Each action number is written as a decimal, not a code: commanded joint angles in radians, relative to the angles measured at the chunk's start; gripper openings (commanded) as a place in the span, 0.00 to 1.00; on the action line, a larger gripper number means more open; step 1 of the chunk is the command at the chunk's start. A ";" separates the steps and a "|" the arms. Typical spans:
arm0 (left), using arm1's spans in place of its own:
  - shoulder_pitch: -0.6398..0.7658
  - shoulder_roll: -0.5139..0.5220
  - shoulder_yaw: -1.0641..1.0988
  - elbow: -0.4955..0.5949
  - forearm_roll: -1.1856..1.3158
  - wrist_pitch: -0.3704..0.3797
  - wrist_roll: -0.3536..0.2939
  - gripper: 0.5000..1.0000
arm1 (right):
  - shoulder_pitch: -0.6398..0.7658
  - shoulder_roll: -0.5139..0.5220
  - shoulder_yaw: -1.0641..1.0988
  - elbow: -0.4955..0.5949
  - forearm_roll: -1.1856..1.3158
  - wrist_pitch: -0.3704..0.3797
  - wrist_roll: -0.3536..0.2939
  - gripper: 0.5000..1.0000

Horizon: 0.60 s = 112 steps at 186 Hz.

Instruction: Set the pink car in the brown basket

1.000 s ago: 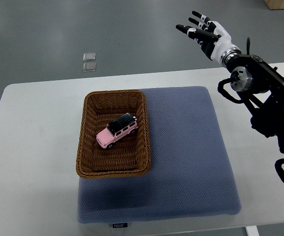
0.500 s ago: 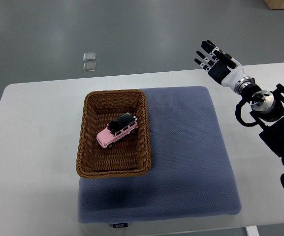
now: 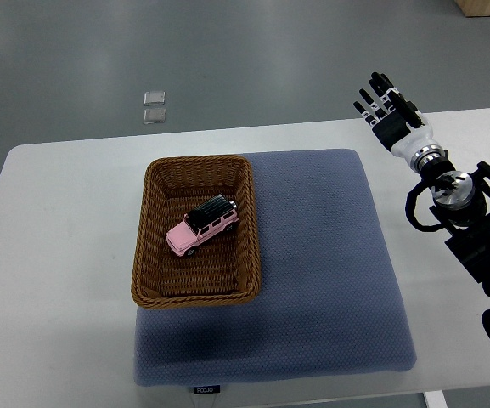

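A pink toy car (image 3: 203, 225) with a black roof lies inside the brown wicker basket (image 3: 249, 229), near its middle and turned at an angle. The basket stands on the left part of a blue-grey mat (image 3: 321, 272). My right hand (image 3: 390, 113) hovers at the table's far right edge, well away from the basket. Its fingers (image 3: 378, 87) are spread straight and hold nothing. The left arm does not show.
The white table (image 3: 58, 280) carries the mat and basket. Two small clear squares (image 3: 154, 106) lie on the grey floor beyond the table. My right arm's black links (image 3: 474, 229) run down the right side.
My right hand has pulled back to the right and downward, from above the table's far edge toward the right side, with the fingers staying spread. The car and basket have not moved.
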 commanded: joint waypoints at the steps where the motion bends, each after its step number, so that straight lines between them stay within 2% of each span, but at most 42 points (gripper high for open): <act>1: 0.000 0.000 0.000 0.000 0.000 0.000 0.000 1.00 | -0.009 0.002 -0.006 -0.003 -0.002 0.000 0.014 0.82; 25: 0.000 0.000 0.001 0.000 0.000 0.000 0.000 1.00 | -0.009 0.013 -0.048 -0.006 -0.013 -0.005 0.018 0.82; 55: 0.000 0.000 0.000 0.000 0.000 0.000 0.000 1.00 | 0.000 0.010 -0.081 -0.006 -0.080 -0.061 0.038 0.82; 76: 0.000 0.000 0.000 0.000 0.000 0.000 0.000 1.00 | 0.000 0.011 -0.081 -0.006 -0.142 -0.072 0.041 0.82; 112: 0.000 0.000 0.000 0.000 0.000 0.000 0.000 1.00 | 0.002 0.019 -0.081 -0.006 -0.192 -0.100 0.080 0.82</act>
